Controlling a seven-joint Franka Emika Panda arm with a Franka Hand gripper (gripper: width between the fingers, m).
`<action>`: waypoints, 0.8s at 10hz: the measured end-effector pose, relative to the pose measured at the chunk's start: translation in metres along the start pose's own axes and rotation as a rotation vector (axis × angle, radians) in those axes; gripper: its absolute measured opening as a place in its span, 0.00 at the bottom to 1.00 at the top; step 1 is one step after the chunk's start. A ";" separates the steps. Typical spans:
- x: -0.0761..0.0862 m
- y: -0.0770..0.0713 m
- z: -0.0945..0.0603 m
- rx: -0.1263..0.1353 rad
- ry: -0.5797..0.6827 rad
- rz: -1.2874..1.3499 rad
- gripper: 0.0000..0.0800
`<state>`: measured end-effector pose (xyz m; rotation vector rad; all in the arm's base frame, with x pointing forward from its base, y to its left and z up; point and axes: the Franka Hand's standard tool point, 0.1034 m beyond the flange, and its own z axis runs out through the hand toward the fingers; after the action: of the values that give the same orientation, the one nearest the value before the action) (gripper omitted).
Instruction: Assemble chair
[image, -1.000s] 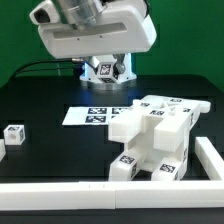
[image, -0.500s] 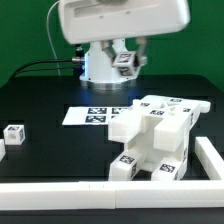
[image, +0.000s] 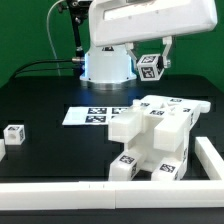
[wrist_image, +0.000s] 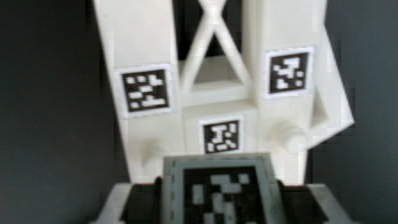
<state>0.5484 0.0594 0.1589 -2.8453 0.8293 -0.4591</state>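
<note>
Shows half-built chair at the exterior view's right, on black table, inside the corner of white rail. Shows marker board just behind it and loose tagged block well apart at the left. Shows gripper raised over the table, jaws clamped on a tagged piece.

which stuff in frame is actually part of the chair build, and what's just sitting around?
Job: half-built chair; held block; loose block.
Lying about: marker board; border rail; table.
</note>
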 end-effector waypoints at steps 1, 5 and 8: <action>-0.009 -0.014 0.006 0.004 0.031 -0.020 0.35; -0.016 -0.036 0.022 0.018 0.131 -0.113 0.35; -0.011 -0.030 0.022 -0.006 0.097 -0.163 0.35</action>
<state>0.5615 0.0921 0.1419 -2.9290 0.6168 -0.6206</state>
